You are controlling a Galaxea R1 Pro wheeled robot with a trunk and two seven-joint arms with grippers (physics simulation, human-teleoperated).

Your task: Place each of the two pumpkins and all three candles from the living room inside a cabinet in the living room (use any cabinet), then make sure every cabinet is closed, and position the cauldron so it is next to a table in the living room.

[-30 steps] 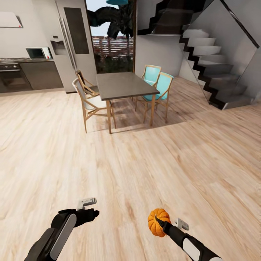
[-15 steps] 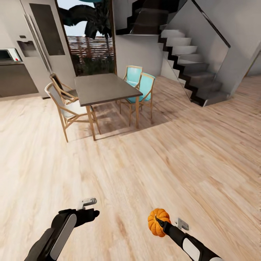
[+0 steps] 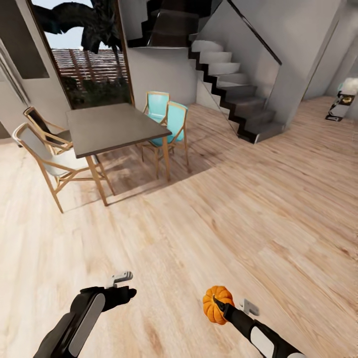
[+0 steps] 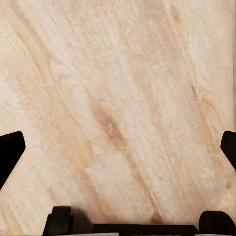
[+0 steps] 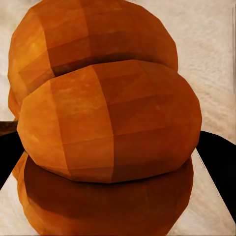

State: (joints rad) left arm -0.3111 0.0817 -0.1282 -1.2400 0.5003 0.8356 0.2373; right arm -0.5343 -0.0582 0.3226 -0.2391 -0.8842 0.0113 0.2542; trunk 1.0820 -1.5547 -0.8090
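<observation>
My right gripper (image 3: 218, 303) is shut on an orange ribbed pumpkin (image 3: 215, 304), held low over the wooden floor at the head view's lower right. Seen from the right wrist, that pumpkin (image 5: 108, 123) sits large between the dark fingers (image 5: 216, 157). At the lower left, my left gripper (image 3: 125, 292) hangs open above bare floor boards; the left wrist view shows its fingertips (image 4: 10, 152) wide apart with nothing between them (image 4: 118, 150). The candles, the cabinet and the cauldron are out of view.
A grey-topped dining table (image 3: 114, 130) stands at the back left, with two teal chairs (image 3: 171, 119) behind it and pale wooden chairs (image 3: 44, 154) on its left. A dark staircase (image 3: 233, 89) rises at the back. Open wooden floor (image 3: 238, 209) stretches ahead and rightwards.
The whole picture has slid leftwards, so the camera has turned to the right; fridge and kitchen have mostly left the view. Both arms keep their pose, the pumpkin still held.
</observation>
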